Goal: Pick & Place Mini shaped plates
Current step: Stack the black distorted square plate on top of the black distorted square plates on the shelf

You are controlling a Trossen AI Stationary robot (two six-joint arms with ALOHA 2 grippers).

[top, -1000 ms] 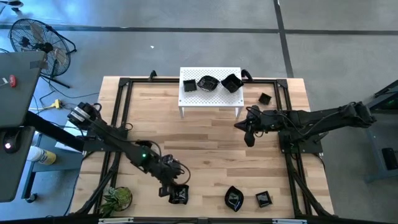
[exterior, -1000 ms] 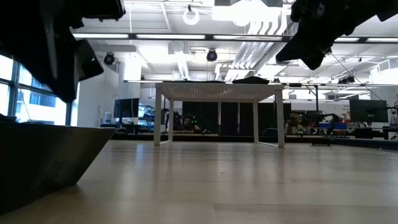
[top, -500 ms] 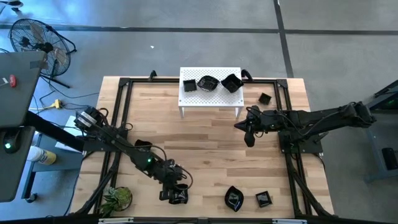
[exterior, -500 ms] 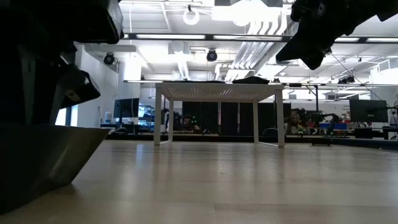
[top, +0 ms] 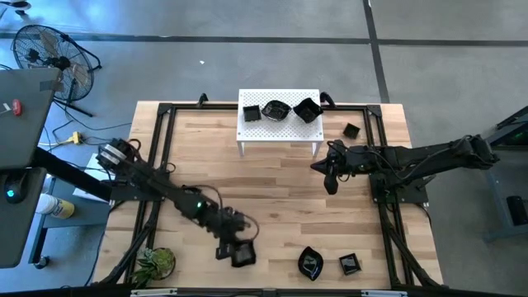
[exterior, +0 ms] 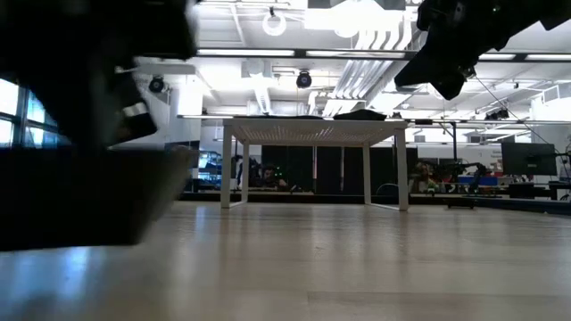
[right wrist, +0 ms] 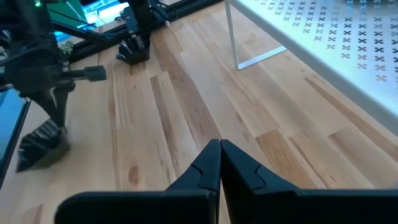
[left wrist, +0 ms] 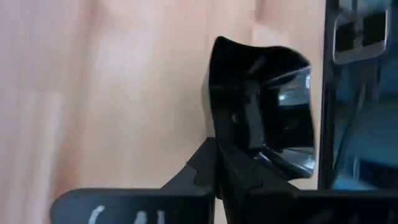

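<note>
A small square glossy black plate (left wrist: pixel 261 118) sits near the table's front edge, left of the middle, with my left gripper (left wrist: pixel 216 158) shut on it. It also shows in the high view as the plate (top: pixel 242 256) under my left gripper (top: pixel 233 250). Two more black plates (top: pixel 310 262) (top: pixel 350 264) lie by the front edge. Another plate (top: pixel 351 130) lies right of the white stand (top: pixel 279 128), which carries three plates (top: pixel 275 110). My right gripper (top: pixel 331 183) hangs shut and empty above the table's right middle. My left gripper pinches the square plate's rim (left wrist: pixel 231 148) between its two fingers, at the side nearest the wrist. The fingers slant down at it from the table's left. The plate tilts in the hold; I cannot tell whether it is clear of the wood.
A small green plant (top: pixel 157 262) stands at the front left corner. Black frame rails (top: pixel 161 157) run along the table's left and right sides. Bare wood (top: pixel 272 194) lies between the stand and the front plates.
My left gripper has dropped onto the square plate and shut on its rim. Gripper and plate have shifted a little toward the table's right edge, and the plate shows blurred in the low view. My right arm has kept still.
</note>
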